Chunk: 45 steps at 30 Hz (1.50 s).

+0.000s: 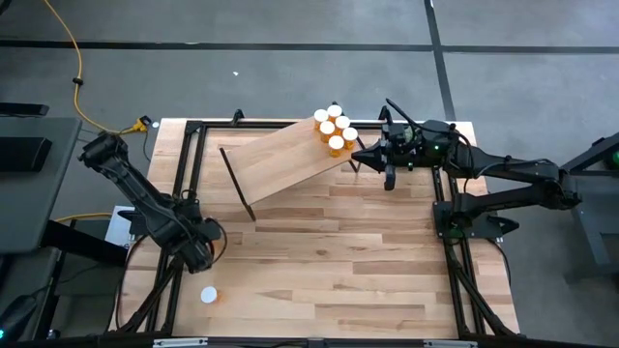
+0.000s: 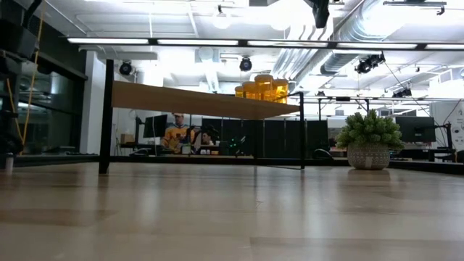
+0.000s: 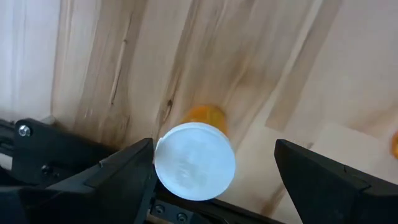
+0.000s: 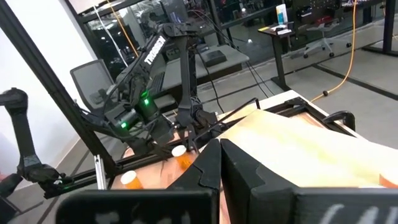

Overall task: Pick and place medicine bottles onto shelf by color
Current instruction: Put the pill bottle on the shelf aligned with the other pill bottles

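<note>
Left pincer (image 3: 214, 180) is seen near the surface's (image 1: 368, 261) front-left corner, jaws spread wide and empty, with a lone medicine bottle (image 1: 208, 296) standing between them, closer to one finger. A pick is judged to be in hand: the next move calls for centring the jaws and closing them on the bottle's body below the cap, before it is carried to the shelf (image 1: 280, 159). The bottle is a small translucent orange cylinder under a round matte white cap. Further right, the shelf, a smooth pale wood plank on thin black legs, is set askew by the back edge; six bottles (image 1: 335, 128) are clustered at its right end. Right pincer (image 1: 362, 155) is held shut and empty just beside them.
</note>
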### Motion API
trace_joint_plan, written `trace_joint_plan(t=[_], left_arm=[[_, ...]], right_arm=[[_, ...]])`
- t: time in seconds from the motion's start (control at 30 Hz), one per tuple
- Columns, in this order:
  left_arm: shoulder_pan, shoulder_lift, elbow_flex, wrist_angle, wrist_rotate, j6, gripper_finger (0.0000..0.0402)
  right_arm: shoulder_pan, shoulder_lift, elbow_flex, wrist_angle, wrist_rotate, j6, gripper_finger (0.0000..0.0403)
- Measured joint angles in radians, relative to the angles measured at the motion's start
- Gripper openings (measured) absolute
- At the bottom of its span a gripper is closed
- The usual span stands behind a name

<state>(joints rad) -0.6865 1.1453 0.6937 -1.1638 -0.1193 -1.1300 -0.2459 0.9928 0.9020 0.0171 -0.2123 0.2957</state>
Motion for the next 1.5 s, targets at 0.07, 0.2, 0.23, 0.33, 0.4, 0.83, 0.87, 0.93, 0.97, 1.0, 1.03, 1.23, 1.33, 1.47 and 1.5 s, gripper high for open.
trace_joint_plan(t=[0.07, 0.2, 0.23, 0.33, 0.4, 0.83, 0.87, 0.93, 0.97, 1.0, 1.03, 1.23, 1.33, 1.47, 1.5], left_arm=[[0.001, 0.025, 0.000, -0.001, 0.000, -0.008, 0.0325], [0.027, 0.070, 0.000, -0.002, 0.002, -0.011, 0.0325], [0.034, 0.078, 0.000, -0.002, 0.002, -0.009, 0.0325], [0.053, 0.100, 0.000, -0.002, 0.003, 0.002, 0.0325], [0.059, 0.110, 0.000, -0.001, 0.008, 0.007, 0.0325], [0.079, 0.121, -0.019, 0.020, 0.078, 0.024, 0.0314], [0.079, 0.121, -0.019, 0.020, 0.077, 0.024, 0.0310], [0.079, 0.121, -0.019, 0.020, 0.077, 0.024, 0.0297], [0.079, 0.119, -0.019, 0.020, 0.077, 0.025, 0.0290], [0.079, 0.118, -0.019, 0.020, 0.076, 0.024, 0.0282], [0.079, 0.117, -0.019, 0.020, 0.074, 0.024, 0.0273], [0.079, 0.108, -0.019, 0.023, 0.071, 0.024, 0.0222], [0.079, 0.094, -0.019, 0.037, 0.071, 0.024, 0.0204], [0.079, 0.062, -0.019, 0.057, 0.071, 0.010, 0.0197], [0.079, 0.053, -0.019, 0.058, 0.071, 0.007, 0.0198]], right_arm=[[0.000, 0.000, 0.000, 0.000, 0.000, -0.009, 0.0000], [0.000, 0.000, 0.000, 0.000, -0.001, -0.009, 0.0000], [0.000, 0.000, 0.000, 0.000, -0.003, -0.009, 0.0000], [0.000, 0.000, 0.000, 0.000, -0.009, -0.009, 0.0000], [0.000, 0.000, 0.000, -0.002, -0.010, -0.009, 0.0000], [0.000, 0.000, 0.000, -0.002, -0.015, -0.017, 0.0000], [0.000, 0.000, 0.000, -0.002, -0.015, -0.017, 0.0000], [0.000, 0.000, 0.000, -0.002, -0.015, -0.017, 0.0000], [0.000, 0.000, 0.000, -0.002, -0.015, -0.017, 0.0000], [0.000, 0.000, 0.000, -0.002, -0.015, -0.016, 0.0000], [0.000, 0.000, 0.000, -0.002, -0.015, -0.016, 0.0000], [0.000, 0.000, 0.000, -0.002, -0.015, -0.009, 0.0000], [0.000, 0.000, 0.000, -0.002, -0.015, -0.009, 0.0000], [0.000, 0.000, 0.000, -0.002, -0.015, -0.009, 0.0000], [0.000, 0.000, 0.000, -0.002, -0.015, -0.009, 0.0000]])
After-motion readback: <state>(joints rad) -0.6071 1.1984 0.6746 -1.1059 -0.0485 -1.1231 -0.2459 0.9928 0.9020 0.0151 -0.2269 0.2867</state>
